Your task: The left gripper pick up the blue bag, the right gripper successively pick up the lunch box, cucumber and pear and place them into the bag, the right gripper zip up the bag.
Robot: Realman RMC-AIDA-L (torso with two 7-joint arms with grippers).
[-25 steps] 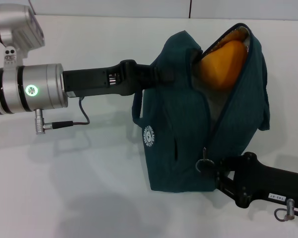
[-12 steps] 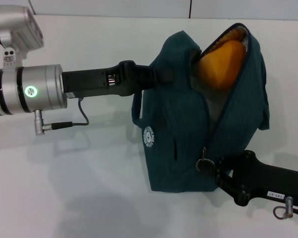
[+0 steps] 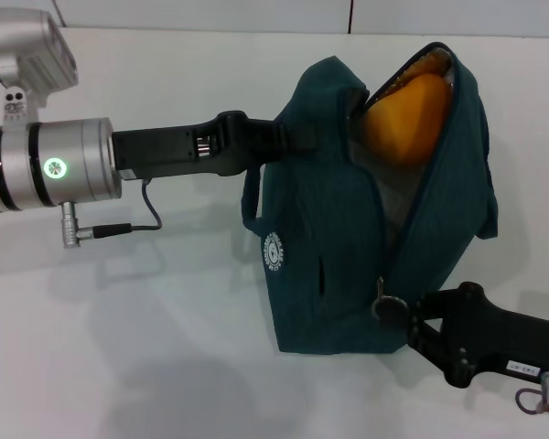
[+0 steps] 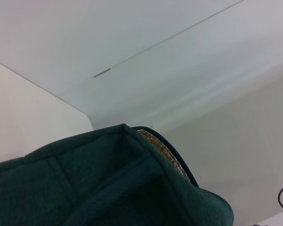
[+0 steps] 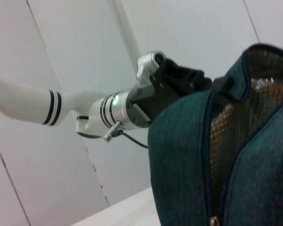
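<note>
I see the blue bag [image 3: 348, 229] standing on the white table [image 3: 165, 302], held at its upper left side by my left gripper [image 3: 288, 139], whose jaws are clamped on the fabric there. Its zip is mostly undone, and through the gaping top the orange-yellow pear [image 3: 404, 119] sits high against the silver lining; I can't make out anything else inside. My right gripper [image 3: 404, 315] is low at the bag's front, at the ring zip pull [image 3: 385, 309], with its jaws shut.
</note>
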